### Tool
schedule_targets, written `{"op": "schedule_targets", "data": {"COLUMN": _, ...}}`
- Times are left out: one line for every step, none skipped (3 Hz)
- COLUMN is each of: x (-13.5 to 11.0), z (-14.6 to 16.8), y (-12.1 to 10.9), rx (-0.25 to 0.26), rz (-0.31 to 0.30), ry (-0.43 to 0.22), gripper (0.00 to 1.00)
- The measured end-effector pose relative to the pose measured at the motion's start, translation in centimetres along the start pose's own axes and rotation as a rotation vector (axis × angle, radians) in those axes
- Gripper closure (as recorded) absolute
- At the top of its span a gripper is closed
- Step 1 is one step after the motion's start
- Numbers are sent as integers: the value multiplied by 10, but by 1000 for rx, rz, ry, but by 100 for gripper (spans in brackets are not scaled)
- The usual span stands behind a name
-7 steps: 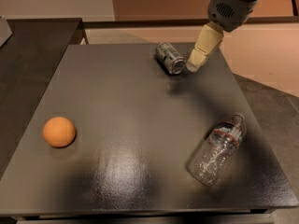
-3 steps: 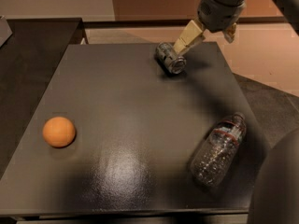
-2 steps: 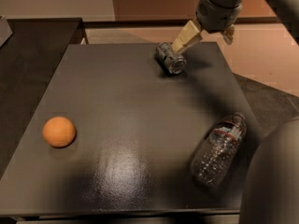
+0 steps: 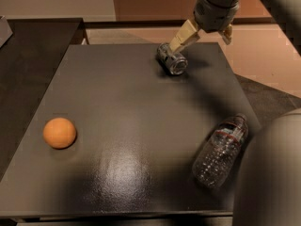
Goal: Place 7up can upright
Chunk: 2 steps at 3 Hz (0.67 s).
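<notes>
The 7up can [image 4: 171, 59] lies on its side at the back of the dark table [image 4: 131, 107], one shiny round end facing the camera. My gripper [image 4: 201, 42] hangs just behind and to the right of the can. Its jaws stand open. The left cream finger [image 4: 183, 36] slants down and its tip reaches the can's far upper edge. The other finger [image 4: 227, 34] shows only as a short stub further right. The can is not between the fingers.
An orange [image 4: 59, 133] sits at the table's left. A clear crinkled plastic bottle [image 4: 220, 149] lies on its side near the right front edge. A part of my arm [image 4: 270, 173] fills the lower right corner. A darker counter [image 4: 28, 51] adjoins on the left.
My gripper has swung from the can's right side to behind it, one finger now at the can's far edge. A part of my arm has come into the lower right. The can has not moved.
</notes>
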State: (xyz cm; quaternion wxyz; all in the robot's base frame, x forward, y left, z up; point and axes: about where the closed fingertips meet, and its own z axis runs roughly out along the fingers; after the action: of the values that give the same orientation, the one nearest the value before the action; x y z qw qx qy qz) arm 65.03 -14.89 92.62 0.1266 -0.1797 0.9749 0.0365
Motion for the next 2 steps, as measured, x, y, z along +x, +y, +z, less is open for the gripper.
{"op": "schedule_targets", "data": {"x": -16, "z": 2, "y": 3, "rx": 15, "rz": 25, "ry": -15, "gripper": 0}}
{"op": "schedule_targets", "data": {"x": -30, "z": 7, "y": 9, "rx": 23, "rz": 39, "ry": -20, "gripper": 0}}
